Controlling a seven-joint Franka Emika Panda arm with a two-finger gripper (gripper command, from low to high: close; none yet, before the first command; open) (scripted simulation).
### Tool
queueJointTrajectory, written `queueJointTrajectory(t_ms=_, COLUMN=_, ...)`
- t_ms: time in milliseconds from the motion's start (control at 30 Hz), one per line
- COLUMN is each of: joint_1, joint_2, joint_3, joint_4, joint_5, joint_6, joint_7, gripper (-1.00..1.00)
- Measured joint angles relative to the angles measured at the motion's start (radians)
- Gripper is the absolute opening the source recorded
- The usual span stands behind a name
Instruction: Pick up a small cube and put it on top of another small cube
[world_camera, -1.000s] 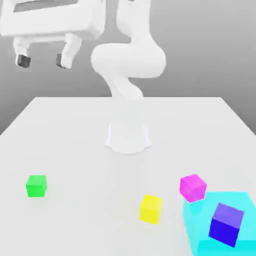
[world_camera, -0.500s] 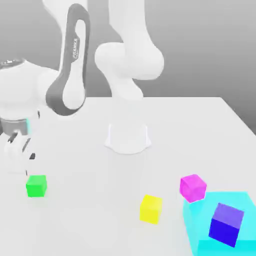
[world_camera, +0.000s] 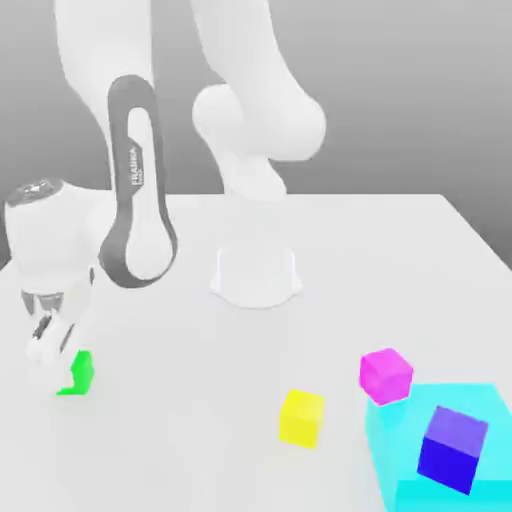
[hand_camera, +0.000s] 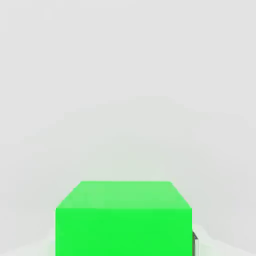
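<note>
The small cube (world_camera: 79, 372) is bright green and rests on the white table near the exterior view's left edge. My gripper (world_camera: 56, 356) has come down over it, its white hand covering the cube's left part. In the hand view the green cube (hand_camera: 123, 219) sits close up between the fingers, and one dark finger pad (hand_camera: 195, 243) lies against its side. The gripper is shut on it. The other small cube (world_camera: 452, 448), dark blue with a purple top, stands on a cyan patch at the exterior view's lower right.
A magenta cube (world_camera: 386, 374) sits at the cyan patch's (world_camera: 395, 445) far corner. A yellow cube (world_camera: 301, 416) lies to the left of that patch. The arm's round white base (world_camera: 256, 275) stands at the table's middle, and its links rise above the green cube.
The hand swung down from high at the upper left to the green cube. Its fingers went from open to shut around the cube. The cubes stayed put.
</note>
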Motion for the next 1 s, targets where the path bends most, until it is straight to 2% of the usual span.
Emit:
queueJointTrajectory(t_ms=100, joint_1=0.011, joint_2=-0.107, joint_3=-0.026, joint_4=-0.022, joint_5=-0.065, joint_6=-0.084, joint_7=0.048, gripper=-1.0)
queueJointTrajectory(t_ms=167, joint_1=0.044, joint_2=-0.135, joint_3=0.002, joint_4=0.002, joint_5=-0.093, joint_6=-0.137, joint_7=0.037, gripper=-1.0)
queueJointTrajectory(t_ms=800, joint_1=0.651, joint_2=-0.123, joint_3=0.472, joint_4=0.477, joint_5=-0.177, joint_6=-0.607, joint_7=-0.388, gripper=-1.0)
queueJointTrajectory(t_ms=900, joint_1=0.678, joint_2=-0.05, joint_3=0.474, joint_4=0.482, joint_5=-0.224, joint_6=-0.546, joint_7=-0.379, gripper=-1.0)
queueJointTrajectory(t_ms=933, joint_1=0.687, joint_2=-0.018, joint_3=0.466, joint_4=0.475, joint_5=-0.244, joint_6=-0.509, joint_7=-0.367, gripper=1.0)
queueJointTrajectory(t_ms=1000, joint_1=0.687, joint_2=-0.018, joint_3=0.466, joint_4=0.475, joint_5=-0.244, joint_6=-0.509, joint_7=-0.367, gripper=1.0)
